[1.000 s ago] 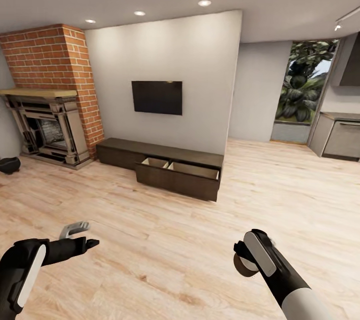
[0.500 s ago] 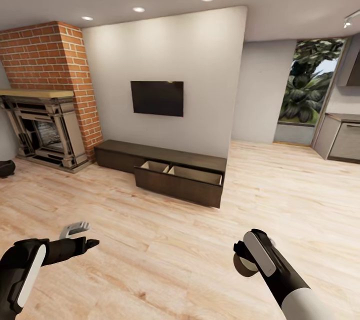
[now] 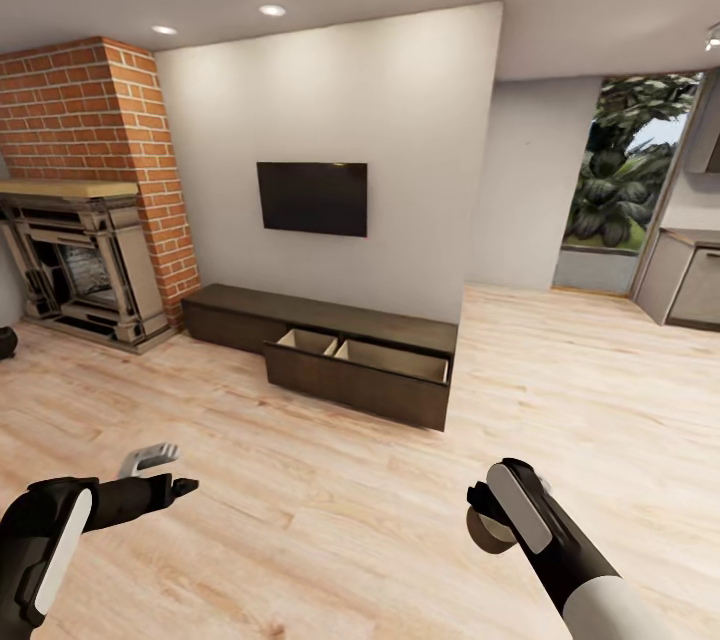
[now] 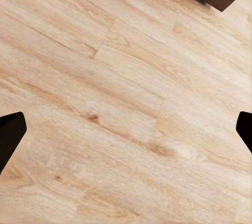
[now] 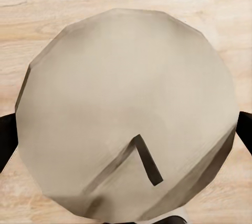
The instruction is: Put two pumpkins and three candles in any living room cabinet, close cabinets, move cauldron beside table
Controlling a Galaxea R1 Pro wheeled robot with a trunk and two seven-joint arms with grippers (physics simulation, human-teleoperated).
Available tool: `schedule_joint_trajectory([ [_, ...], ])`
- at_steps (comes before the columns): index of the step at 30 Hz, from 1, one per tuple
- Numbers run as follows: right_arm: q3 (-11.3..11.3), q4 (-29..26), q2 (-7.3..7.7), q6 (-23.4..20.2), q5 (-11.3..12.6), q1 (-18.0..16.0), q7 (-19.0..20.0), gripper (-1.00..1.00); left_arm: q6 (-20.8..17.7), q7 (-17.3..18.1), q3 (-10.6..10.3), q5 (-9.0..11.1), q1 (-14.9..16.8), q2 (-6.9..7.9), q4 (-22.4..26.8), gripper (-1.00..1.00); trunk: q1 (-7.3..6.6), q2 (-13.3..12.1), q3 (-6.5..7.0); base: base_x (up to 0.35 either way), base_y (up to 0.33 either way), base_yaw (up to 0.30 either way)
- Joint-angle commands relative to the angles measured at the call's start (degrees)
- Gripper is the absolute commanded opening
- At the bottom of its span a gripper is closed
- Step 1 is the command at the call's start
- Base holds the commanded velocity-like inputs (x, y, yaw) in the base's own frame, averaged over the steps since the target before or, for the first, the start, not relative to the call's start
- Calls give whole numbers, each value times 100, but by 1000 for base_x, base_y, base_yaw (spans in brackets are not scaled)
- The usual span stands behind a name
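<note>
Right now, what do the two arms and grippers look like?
Both arms are glossy black with a white elongated panel near the wrist. The left gripper has a light-grey curved bracket above dark jaws. The right arm turns white toward its base; the right gripper is black.

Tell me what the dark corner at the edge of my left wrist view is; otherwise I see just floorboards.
Observer: That is the cabinet, a long, low dark-brown unit under the wall television.
Operator: Is it closed?
Observer: No. One drawer is pulled out, and the part of its pale inside that I can see holds nothing.
Operator: Is the right arm carrying anything?
Observer: Yes. The right gripper is shut on a pale round candle with a dark wick.
</note>
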State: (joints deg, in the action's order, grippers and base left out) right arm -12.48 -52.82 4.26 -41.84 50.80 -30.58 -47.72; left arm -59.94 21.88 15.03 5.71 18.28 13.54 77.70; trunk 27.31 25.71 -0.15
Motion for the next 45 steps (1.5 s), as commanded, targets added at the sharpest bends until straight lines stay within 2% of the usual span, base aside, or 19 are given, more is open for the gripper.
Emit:
schedule_joint_trajectory([
  [1,0,0,0,0,-9,-1,-1,-100,0,0,0,0,0,0,0,100,0,0,0,314,0,0],
  [10,0,0,-3,0,-9,-1,-1,-100,0,0,2,0,0,0,0,100,0,0,0,314,16,0],
  [26,0,-5,-12,0,-2,-1,-1,-100,0,0,9,0,0,7,0,100,0,0,0,314,158,-7],
  [45,18,-5,-20,0,53,-1,2,-100,0,0,9,0,0,9,0,100,0,0,0,290,208,-258],
])
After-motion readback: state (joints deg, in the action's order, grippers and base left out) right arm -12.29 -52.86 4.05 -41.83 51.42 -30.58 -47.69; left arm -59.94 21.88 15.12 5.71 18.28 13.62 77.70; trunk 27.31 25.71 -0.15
